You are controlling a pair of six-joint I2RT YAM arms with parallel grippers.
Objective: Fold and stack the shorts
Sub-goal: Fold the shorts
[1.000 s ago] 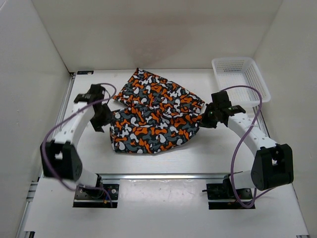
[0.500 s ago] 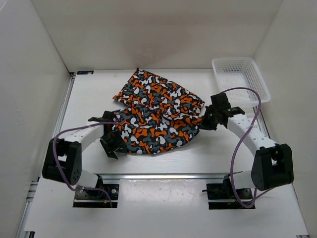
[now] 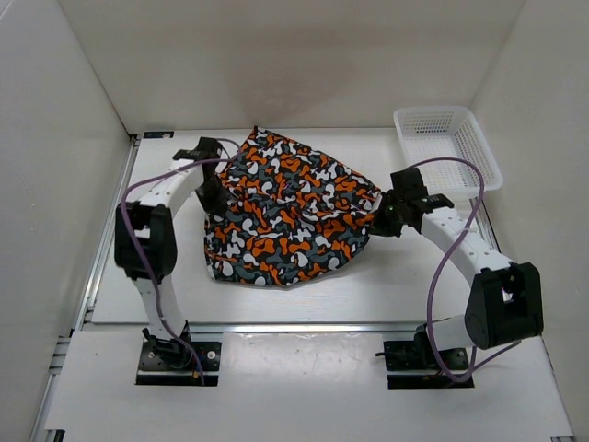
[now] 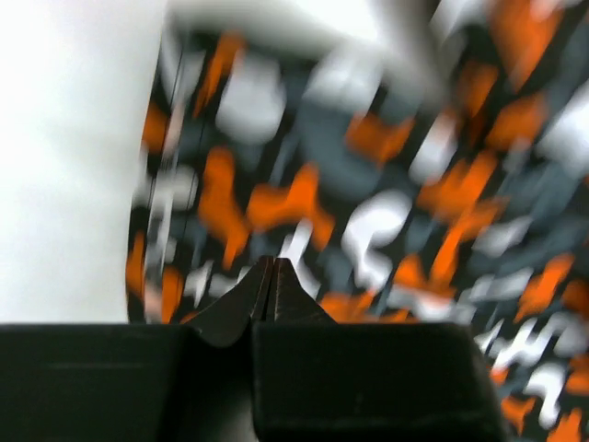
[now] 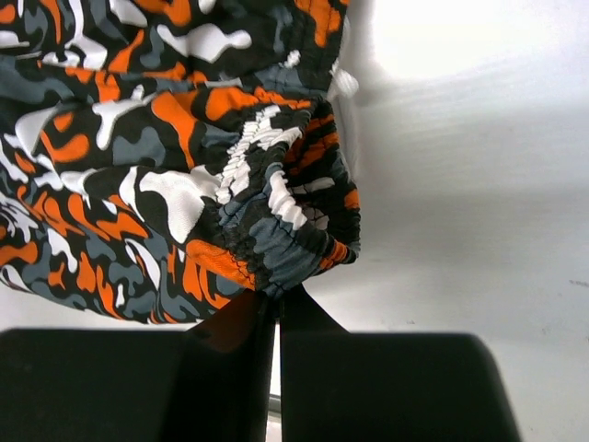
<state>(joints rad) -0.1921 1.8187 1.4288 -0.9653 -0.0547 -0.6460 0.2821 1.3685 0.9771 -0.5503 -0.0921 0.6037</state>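
Note:
The camouflage shorts (image 3: pixel 290 216) lie crumpled in the middle of the white table, orange, black, grey and white. My left gripper (image 3: pixel 213 191) is at their left edge, toward the back. In the blurred left wrist view the left gripper (image 4: pixel 273 264) is shut, its tips meeting just over the print (image 4: pixel 368 184), with no cloth showing between them. My right gripper (image 3: pixel 377 224) is at the shorts' right end. There the right gripper (image 5: pixel 276 296) is shut on the gathered elastic waistband (image 5: pixel 276 230).
A white plastic mesh basket (image 3: pixel 446 147) stands at the back right corner, behind the right arm. White walls close in the table on three sides. A metal rail (image 3: pixel 304 327) runs along the near edge, just beyond the arm bases.
The left arm swung from the shorts' near left corner to their back left edge, and its gripper went from open to shut. The right gripper kept its hold and place.

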